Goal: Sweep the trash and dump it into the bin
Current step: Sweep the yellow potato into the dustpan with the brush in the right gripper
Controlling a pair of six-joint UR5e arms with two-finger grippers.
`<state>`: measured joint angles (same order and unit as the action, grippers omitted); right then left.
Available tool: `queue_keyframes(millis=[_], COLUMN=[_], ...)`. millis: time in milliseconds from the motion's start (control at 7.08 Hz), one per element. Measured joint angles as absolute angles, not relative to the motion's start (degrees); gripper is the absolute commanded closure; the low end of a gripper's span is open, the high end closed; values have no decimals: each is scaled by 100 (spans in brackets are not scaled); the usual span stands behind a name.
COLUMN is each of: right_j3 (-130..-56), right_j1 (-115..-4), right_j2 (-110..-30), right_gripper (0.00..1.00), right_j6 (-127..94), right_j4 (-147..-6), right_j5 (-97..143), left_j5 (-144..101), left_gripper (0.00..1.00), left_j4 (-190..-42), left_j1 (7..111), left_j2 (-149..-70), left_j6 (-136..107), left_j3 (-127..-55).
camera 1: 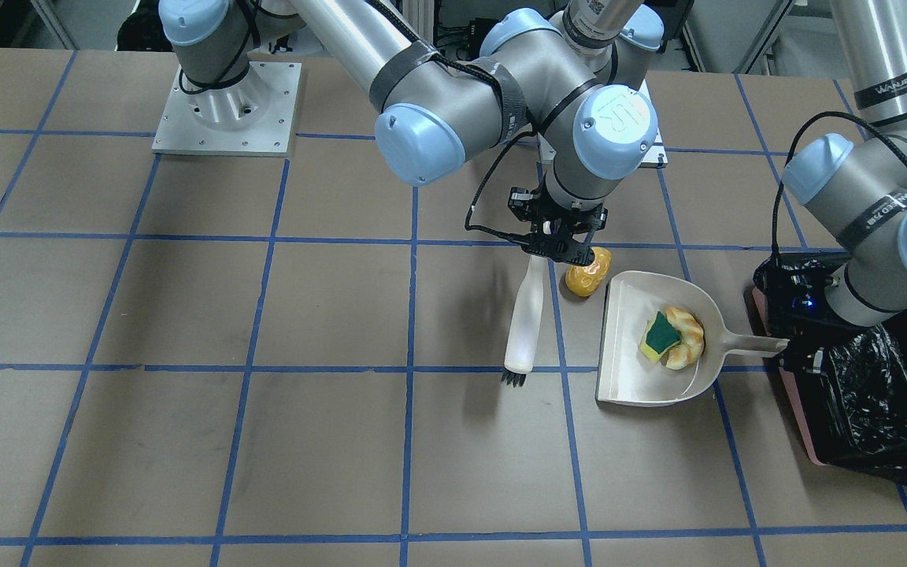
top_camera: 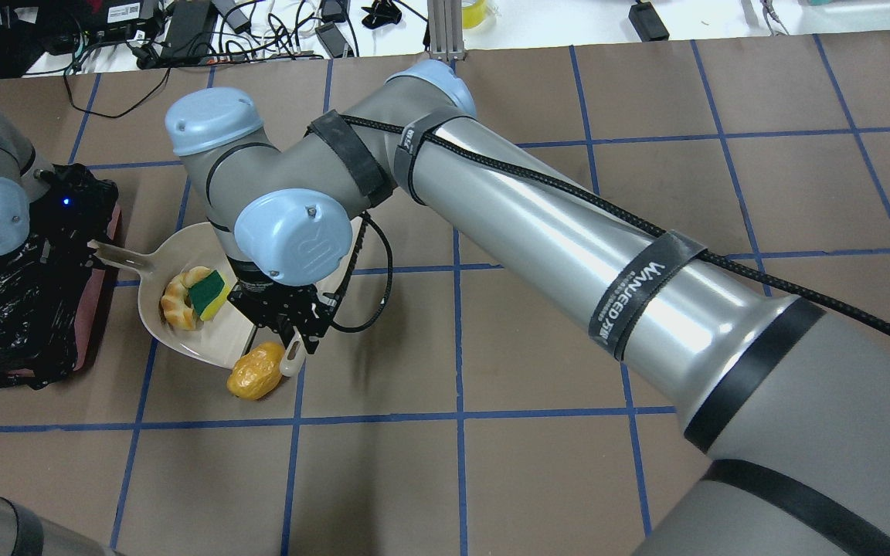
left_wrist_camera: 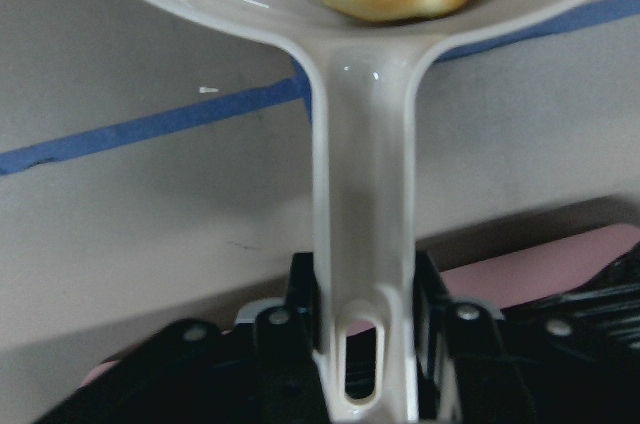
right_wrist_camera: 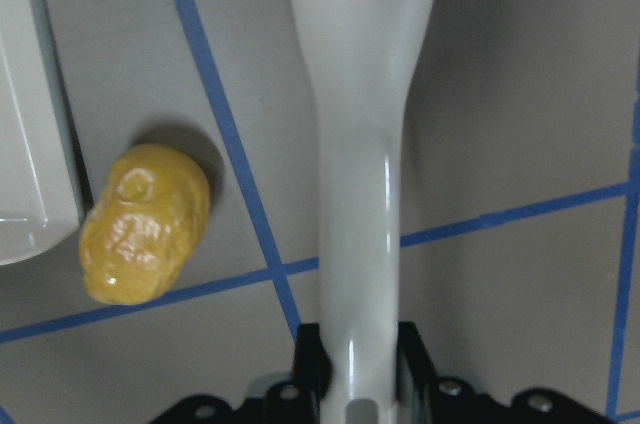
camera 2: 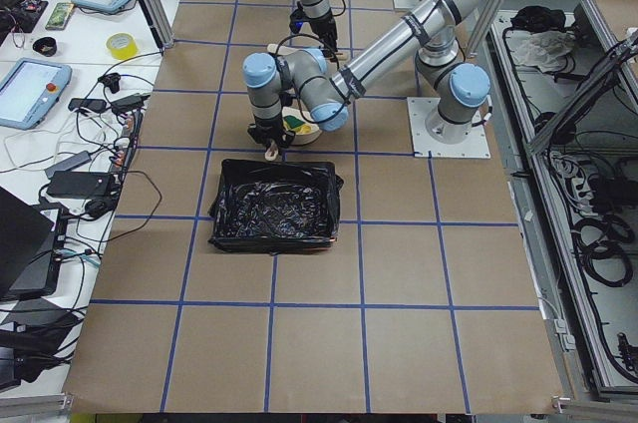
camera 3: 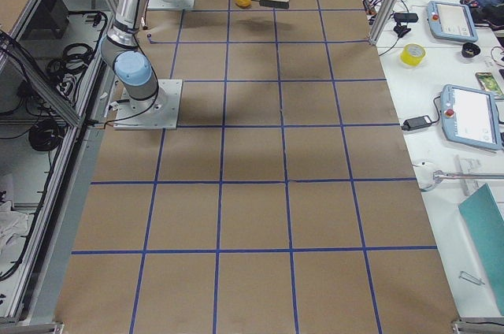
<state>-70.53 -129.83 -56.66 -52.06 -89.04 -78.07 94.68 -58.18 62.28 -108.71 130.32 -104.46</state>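
The right gripper (camera 1: 556, 246) has its fingers (right_wrist_camera: 312, 352) closed tight on the upper end of a white plastic hand brush (camera 1: 527, 315). The brush slants down in the air above the brown, blue-taped table (camera 1: 186, 315), black bristles lowest. Just beside its handle lies the yellow-orange potato-like lump (camera 1: 587, 272), on the table outside the beige plastic dustpan (camera 1: 627, 346), close by a corner of the pan's open edge. Inside the pan rests the curved golden bread piece (camera 1: 688, 346), with the green-and-yellow sponge wedge (camera 1: 660, 336) lying against it. The left gripper (left_wrist_camera: 365, 329) holds the pan's narrow handle, its fingers (left_wrist_camera: 305, 292) pressed to either side. Below that gripper sits the pinkish rectangular bin (camera 1: 886, 394), lined with a crinkled black plastic bag, just beyond the handle's end.
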Motion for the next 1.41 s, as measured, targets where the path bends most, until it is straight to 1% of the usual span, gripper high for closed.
queue_keyframes(millis=[282, 565, 706, 988, 1412], right_j3=[-7798, -8368, -8463, -8309, -7600], right_j1=[-13138, -13621, -13801, -14043, -14095], right_j2=[-6072, -6017, -5864, -5510, -5074], right_gripper=[100, 100, 100, 100, 100], right_j6=[-5447, -6325, -6563, -6689, -6697], right_j4=[-9271, -10254, -10709, -11282, -11410], right_j5=[-7741, -7390, -7260, -7219, -7225], left_j5=[9473, 9494, 9500, 9492, 9484], left_gripper=[92, 92, 92, 92, 92], left_j4=[-5811, -5816, -5823, -5824, -5817], left_j1=[6053, 5892, 5843, 5812, 5810], left_j2=[-10558, -10243, -10120, -9983, -9960], left_j6=[13054, 13081, 13086, 13062, 13039], left_j3=[-10926, -11263, -11396, -11590, -11597])
